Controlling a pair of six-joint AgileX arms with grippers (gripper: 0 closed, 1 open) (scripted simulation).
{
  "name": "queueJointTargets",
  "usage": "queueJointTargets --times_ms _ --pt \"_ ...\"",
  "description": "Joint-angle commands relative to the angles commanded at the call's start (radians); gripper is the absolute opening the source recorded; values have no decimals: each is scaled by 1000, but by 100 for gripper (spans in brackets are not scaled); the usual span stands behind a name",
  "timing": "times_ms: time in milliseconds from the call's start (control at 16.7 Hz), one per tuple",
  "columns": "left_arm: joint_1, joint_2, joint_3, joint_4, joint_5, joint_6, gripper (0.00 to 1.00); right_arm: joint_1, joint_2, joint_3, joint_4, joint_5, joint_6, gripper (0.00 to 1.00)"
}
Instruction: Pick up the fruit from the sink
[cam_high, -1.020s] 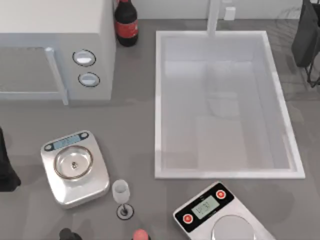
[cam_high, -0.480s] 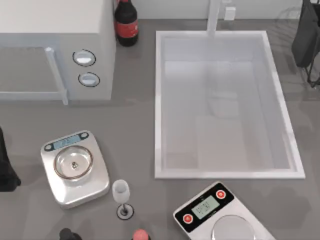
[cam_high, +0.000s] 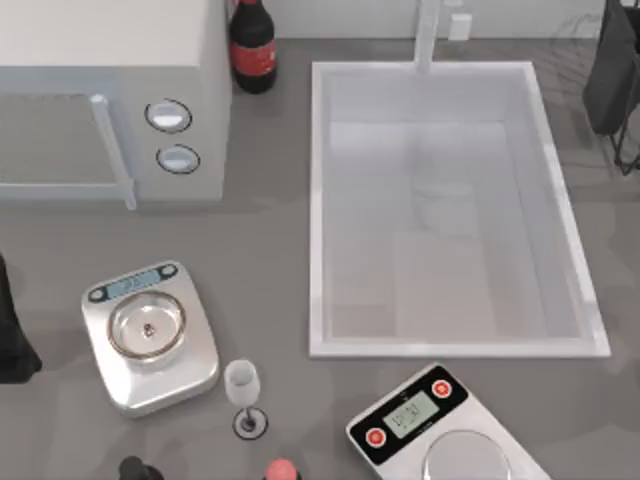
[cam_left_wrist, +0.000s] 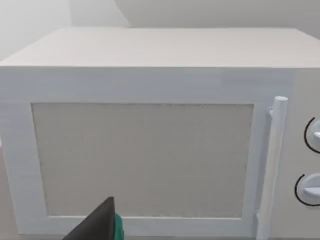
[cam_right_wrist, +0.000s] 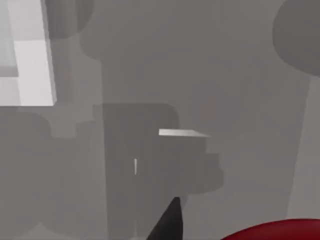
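Observation:
The sink (cam_high: 316, 210) is a big white basin at the table's middle right, with its faucet post (cam_high: 428, 35) at the back; I see nothing lying in it. My right arm (cam_high: 612, 70) hangs beyond the sink's front right corner. In the right wrist view the red, rounded fruit (cam_right_wrist: 272, 231) sits close to the camera, beside one dark finger (cam_right_wrist: 169, 222), high over the grey table. A corner of the sink's rim (cam_right_wrist: 32, 70) lies far below. My left arm (cam_high: 10, 340) is parked at the table's left edge, its finger (cam_left_wrist: 100, 225) facing the microwave (cam_left_wrist: 140, 145).
A white microwave (cam_high: 100, 90) fills the back left, with a dark cola bottle (cam_high: 252, 40) beside it. A silver scale (cam_high: 150, 335), a small wine glass (cam_high: 242, 385), a second scale (cam_high: 430, 425) and a pinkish-red bottle cap (cam_high: 282, 470) stand along the front.
A faint shadow on the sink's floor has faded. Neither arm has visibly moved in the top view.

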Motion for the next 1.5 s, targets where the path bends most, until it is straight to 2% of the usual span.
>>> queueJointTargets --times_ms 360,1140,1500 --pt "0 0 0 0 0 0 100 0 10 -28 30 0 0 0" --pt "0 0 0 0 0 0 100 0 10 -28 30 0 0 98" --pt "0 0 0 0 0 0 100 0 10 -28 30 0 0 100"
